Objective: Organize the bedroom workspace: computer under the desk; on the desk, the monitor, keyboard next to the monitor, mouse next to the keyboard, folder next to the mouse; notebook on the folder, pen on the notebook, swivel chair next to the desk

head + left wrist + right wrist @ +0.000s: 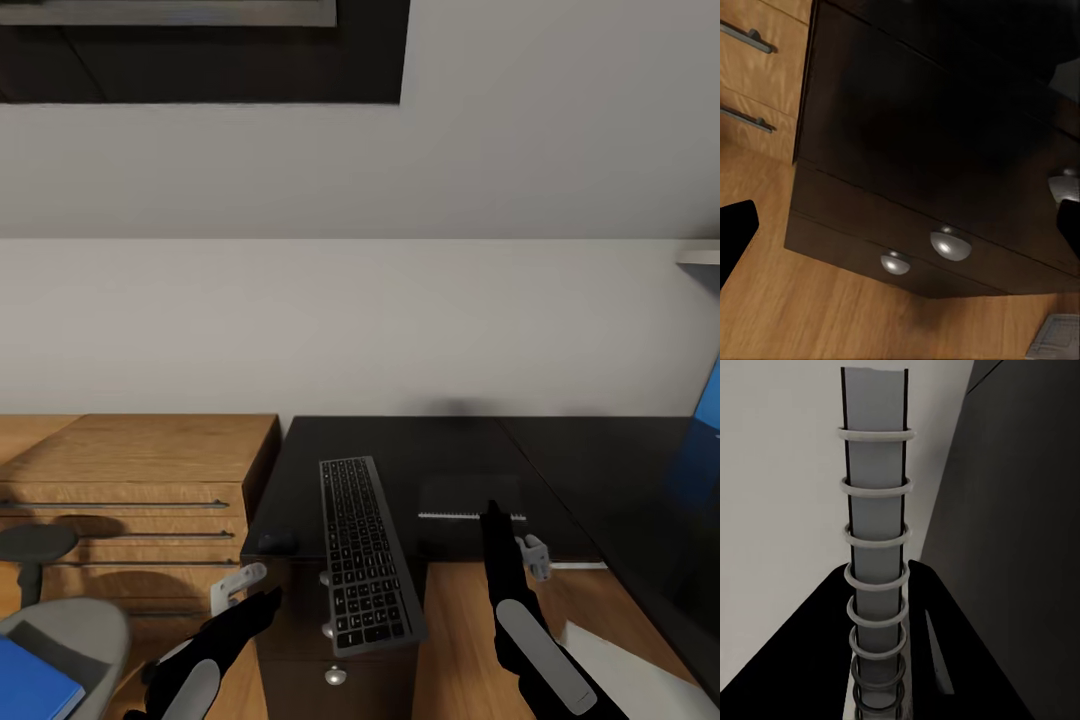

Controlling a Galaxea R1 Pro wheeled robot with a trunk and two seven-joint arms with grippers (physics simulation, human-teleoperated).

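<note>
Desk (420, 455): black top, holding the keyboard (362, 552), which lies lengthwise with its near end jutting over the drawer front; silver knobs (950, 243) show below. Notebook (874, 547): thin grey spiral-bound book, seen edge-on in the right wrist view with its wire rings running up the spine; in the head view it sits near the front edge of the desk just right of the keyboard, at the tip of the right gripper (497, 520). Right gripper fingers (832, 645) are clamped on the notebook at its spine edge. Handling, as a judgement: light, thin and somewhat flexible, liable to sag or swing if held by one corner; the ringed spine is the stiffest place to take it, and the covers look smooth enough to slip. Left gripper (255, 590): hangs low beside the drawer front, holding nothing; its fingers stand apart. Folder (30, 680): blue, on the chair (85, 625) seat at lower left. Wooden cabinet (140, 470) adjoins the desk.
</note>
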